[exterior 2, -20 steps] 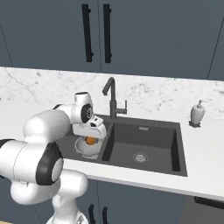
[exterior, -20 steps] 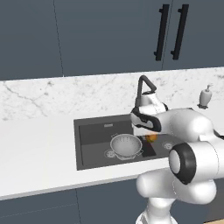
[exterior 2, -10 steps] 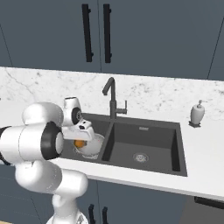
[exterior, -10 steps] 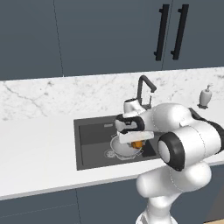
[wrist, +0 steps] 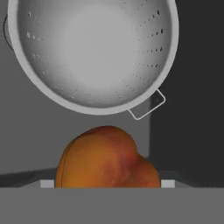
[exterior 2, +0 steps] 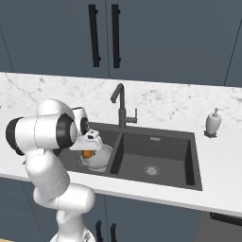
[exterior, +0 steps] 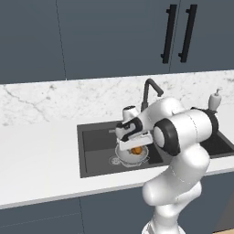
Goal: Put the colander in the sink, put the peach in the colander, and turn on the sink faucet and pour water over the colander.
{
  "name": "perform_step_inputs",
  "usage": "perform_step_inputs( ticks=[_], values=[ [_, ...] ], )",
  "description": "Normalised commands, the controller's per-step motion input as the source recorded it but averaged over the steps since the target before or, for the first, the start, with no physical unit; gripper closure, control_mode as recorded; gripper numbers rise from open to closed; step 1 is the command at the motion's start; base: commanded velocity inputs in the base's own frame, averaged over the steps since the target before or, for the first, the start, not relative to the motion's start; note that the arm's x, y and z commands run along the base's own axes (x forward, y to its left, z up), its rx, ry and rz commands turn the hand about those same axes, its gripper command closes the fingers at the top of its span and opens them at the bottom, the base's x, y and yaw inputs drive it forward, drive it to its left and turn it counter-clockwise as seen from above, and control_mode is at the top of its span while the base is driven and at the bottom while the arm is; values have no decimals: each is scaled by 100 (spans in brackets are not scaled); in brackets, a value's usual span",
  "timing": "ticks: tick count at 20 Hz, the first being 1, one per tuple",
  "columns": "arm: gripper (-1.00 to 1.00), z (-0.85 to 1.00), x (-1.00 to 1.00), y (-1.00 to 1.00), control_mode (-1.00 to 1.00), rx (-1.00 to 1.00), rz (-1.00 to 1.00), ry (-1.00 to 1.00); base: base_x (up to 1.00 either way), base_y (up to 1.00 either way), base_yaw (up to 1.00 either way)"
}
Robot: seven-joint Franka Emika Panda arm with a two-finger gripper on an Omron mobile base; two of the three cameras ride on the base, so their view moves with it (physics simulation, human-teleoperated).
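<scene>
Colander [wrist: 94, 52] sits in the sink [exterior: 98, 157]; my pincer [exterior: 135, 147] grips the peach [wrist: 107, 159] above it; drop and faucet [exterior 2: 120, 106] remain.

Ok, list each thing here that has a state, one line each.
colander: upright in the left basin, nothing in it.
peach: held in the gripper, above the colander, not yet in it.
sink faucet: off, no stream visible.
sink: both basins look dry.
cabinet doors: closed.

Peach [wrist: 107, 158] orange-red; colander [wrist: 94, 52] silver-grey, dotted holes; sink [exterior 2: 156, 149] seemingly dark grey.
</scene>
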Motion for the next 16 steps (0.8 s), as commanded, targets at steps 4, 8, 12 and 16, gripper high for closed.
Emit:
perform_step_inputs(
  ticks=[4, 8, 12, 16],
  values=[
    [100, -22, 61, 0, -100, 0, 6, 3, 0, 0, 0],
    [100, -31, 58, 0, -100, 0, 6, 4, 0, 0, 0],
    [100, -35, 58, 0, -100, 0, 7, 4, 0, 0, 0],
    [100, -44, 47, 0, -100, 0, 7, 2, 0, 0, 0]
  ],
)
